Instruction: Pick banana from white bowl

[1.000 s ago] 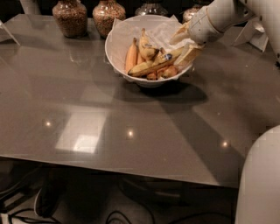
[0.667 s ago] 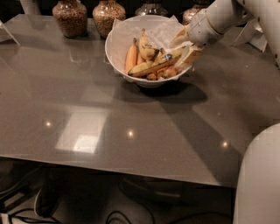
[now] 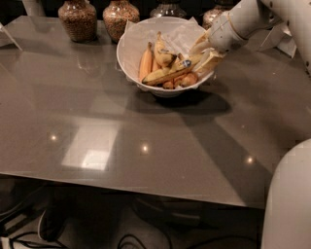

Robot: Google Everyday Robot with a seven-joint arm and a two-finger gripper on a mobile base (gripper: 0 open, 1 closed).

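Note:
The white bowl (image 3: 131, 44) with its paper lining stands at the back middle of the grey table. In it the banana (image 3: 167, 74) lies long and slim, yellow with brown speckles and a blue sticker, running from lower left up to the right rim. A shorter plump banana (image 3: 163, 52) and orange carrot-like pieces (image 3: 145, 63) lie beside it. My gripper (image 3: 200, 57) reaches in over the bowl's right rim, at the banana's right end, with the white arm coming from the upper right.
Glass jars of brown grains (image 3: 77, 19) (image 3: 120, 17) stand behind the bowl on the left, and more jars (image 3: 214, 14) behind it on the right. White paper (image 3: 282, 41) lies at the far right. Part of my white arm (image 3: 289, 199) fills the lower right corner.

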